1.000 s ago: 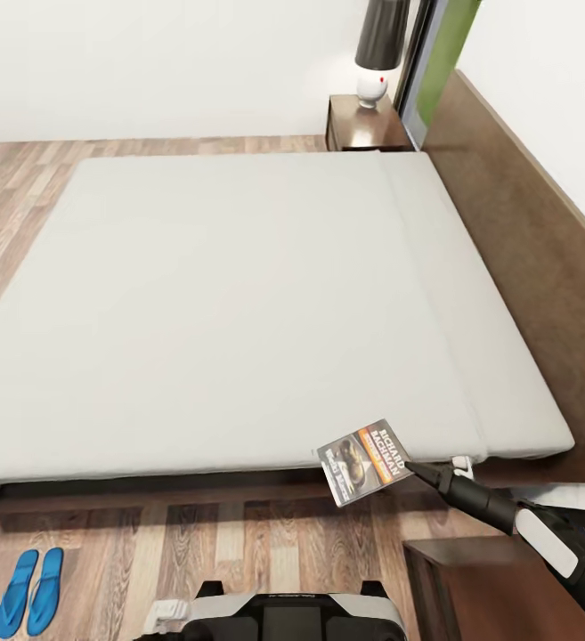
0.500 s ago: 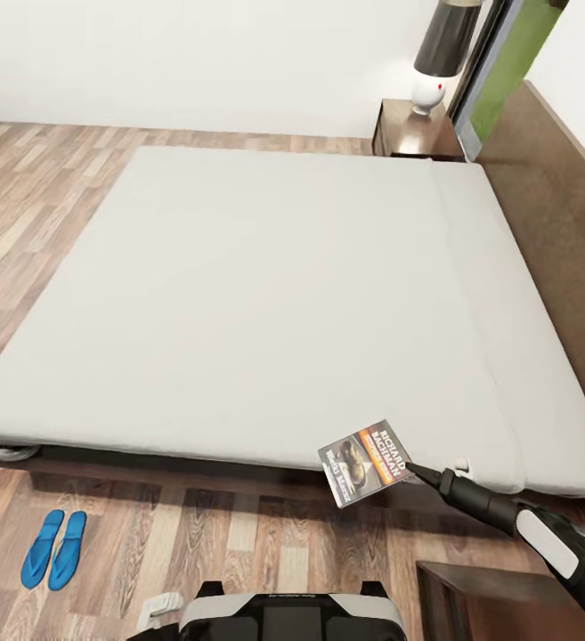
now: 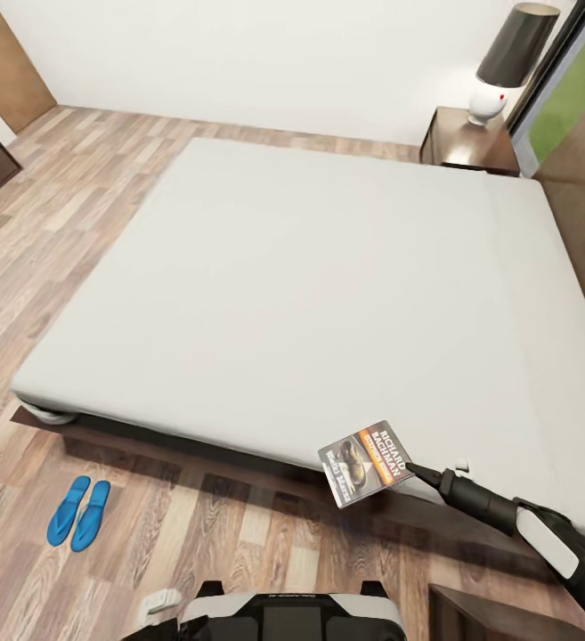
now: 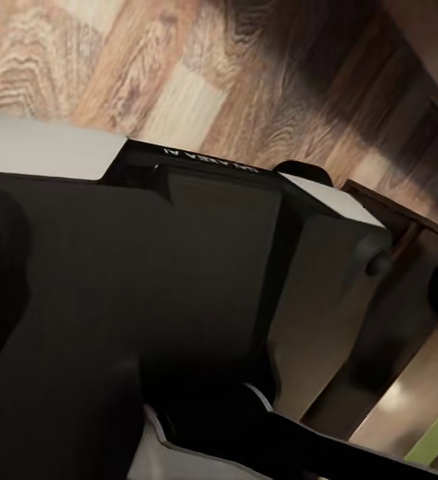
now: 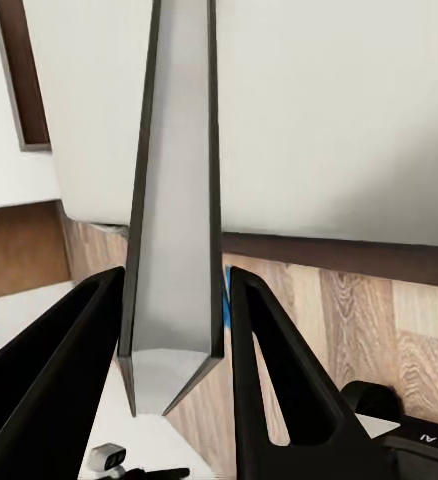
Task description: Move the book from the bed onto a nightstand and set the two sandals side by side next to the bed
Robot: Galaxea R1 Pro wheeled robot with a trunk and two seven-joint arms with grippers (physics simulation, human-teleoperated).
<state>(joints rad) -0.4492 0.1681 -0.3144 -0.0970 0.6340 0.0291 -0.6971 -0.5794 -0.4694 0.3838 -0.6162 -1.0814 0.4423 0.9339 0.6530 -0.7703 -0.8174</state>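
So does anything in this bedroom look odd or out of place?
Little stands out. The small dark paperback with an orange band hangs in the air, pinched by the right gripper over the bed's near edge. The bright blue flip-flops lie neatly paired on the wood floor.

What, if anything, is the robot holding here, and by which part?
The right gripper holds the book, clamped at one edge, with a finger on each cover.

right arm extended forward | hand (image 3: 410, 466) clamped on book (image 3: 363, 461)
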